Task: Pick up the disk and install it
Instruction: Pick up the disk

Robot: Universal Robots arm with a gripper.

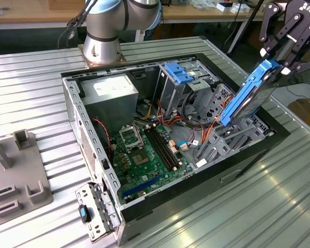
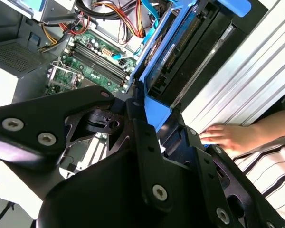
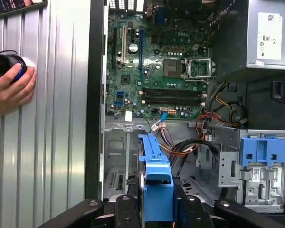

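Observation:
My gripper (image 1: 279,64) is shut on the upper end of the disk (image 1: 248,95), a silver drive in bright blue rails. In the exterior view the disk hangs steeply tilted over the open computer case (image 1: 237,170), at that view's right. Its lower end sits just above the grey drive bay (image 1: 232,139) near the case's front wall. In the first wrist view the disk (image 3: 154,156) shows edge-on between the black fingers (image 3: 190,211), above the bay floor. The second wrist view has the disk (image 2: 168,47) running from the gripper (image 2: 149,111) down toward the bay.
An upright grey cage with a blue latch (image 1: 178,72) stands beside the bay, with loose cables (image 1: 196,121) between them. The motherboard (image 1: 144,150) and power supply (image 1: 111,93) fill the rest of the case. A person's hand (image 3: 9,90) rests on the ribbed table. A grey fixture (image 1: 15,170) stands at the exterior view's left.

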